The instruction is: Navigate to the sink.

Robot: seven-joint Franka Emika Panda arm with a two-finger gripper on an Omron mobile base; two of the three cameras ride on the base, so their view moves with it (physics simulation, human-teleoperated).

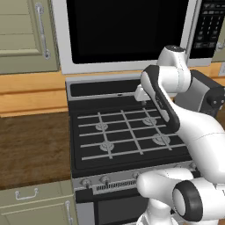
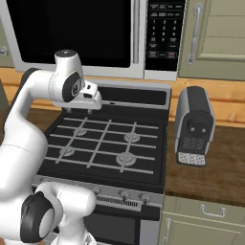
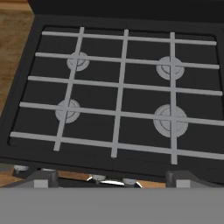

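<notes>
The robot is standing squarely in front of the black gas stove (image 1: 127, 127), not the sink; no basin, faucet or draining board is appearing anywhere around it, so the task is judged barely begun and which side the sink lies on cannot be told. The arm is folded up over the cooktop, with the gripper (image 3: 109, 178) hanging above the front edge of the grates and pointing down at the four burners. Only the two finger tips are showing, set well apart with nothing between them, so the pincer is reading as spread and carrying nothing.

Risks from here: the elbow is sitting high, just below the microwave (image 2: 72, 33), and the forearm is passing close to the grey coffee machine on the wooden counter (image 2: 225, 162) to the right of the stove. A sideways drive with the arm in this pose could sweep the coffee machine or clip the cabinet handles (image 1: 41, 30). Driving forward is not possible; the stove front with its knobs (image 1: 104, 179) is already hard against the base.

Open room is lying along the counter line to either side, with the left counter (image 1: 30, 145) bare. Backing off before turning is judged the safer course.
</notes>
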